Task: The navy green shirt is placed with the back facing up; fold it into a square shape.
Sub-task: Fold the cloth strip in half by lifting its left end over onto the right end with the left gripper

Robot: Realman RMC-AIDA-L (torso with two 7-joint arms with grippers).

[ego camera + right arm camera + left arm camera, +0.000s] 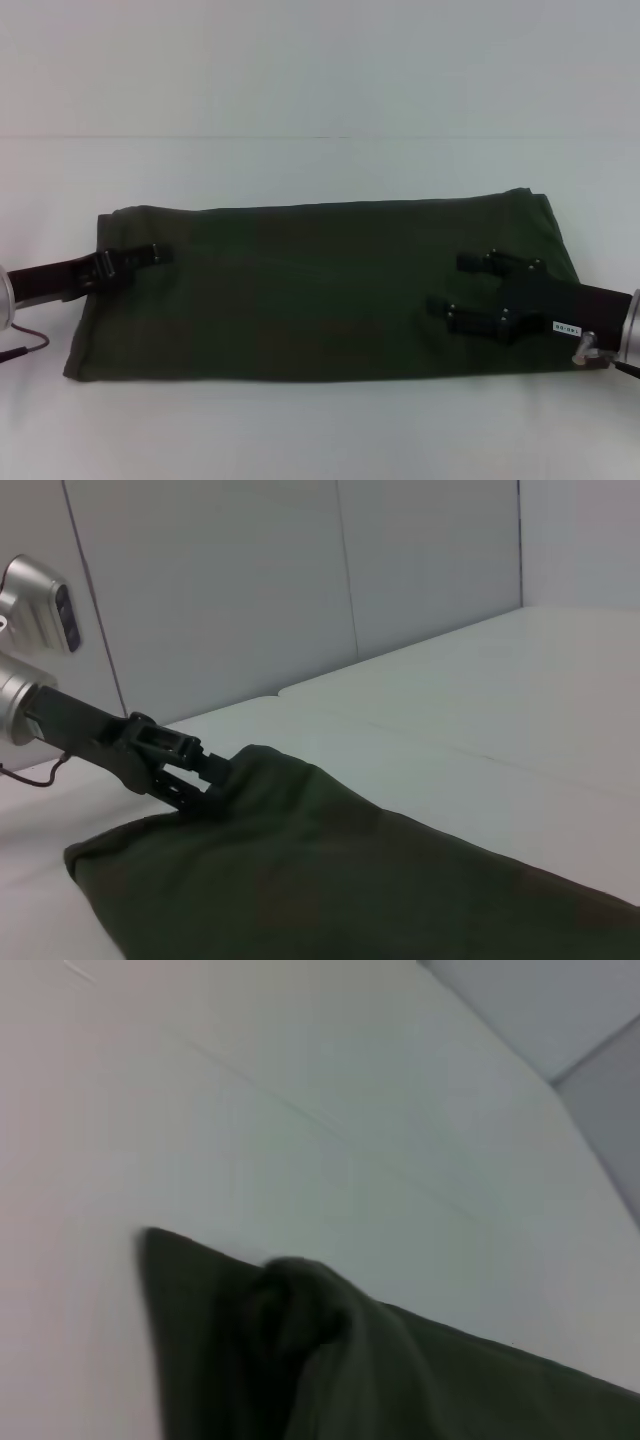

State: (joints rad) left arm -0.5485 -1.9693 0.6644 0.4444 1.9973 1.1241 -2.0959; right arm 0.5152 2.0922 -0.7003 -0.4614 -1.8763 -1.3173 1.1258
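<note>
The navy green shirt (320,290) lies on the white table as a long, flat rectangle with its plain side up. My left gripper (160,255) sits at the shirt's left edge near the far corner, open. The right wrist view shows the left gripper (215,775) from across the table, with the cloth (350,880) humped up at its tips. A bunched fold of the shirt (300,1305) shows at the bottom of the left wrist view. My right gripper (447,283) hovers open over the right part of the shirt, holding nothing.
The white table (320,430) extends in front of and behind the shirt. White wall panels (250,590) stand behind the table. A thin cable (25,347) hangs by the left arm at the table's left edge.
</note>
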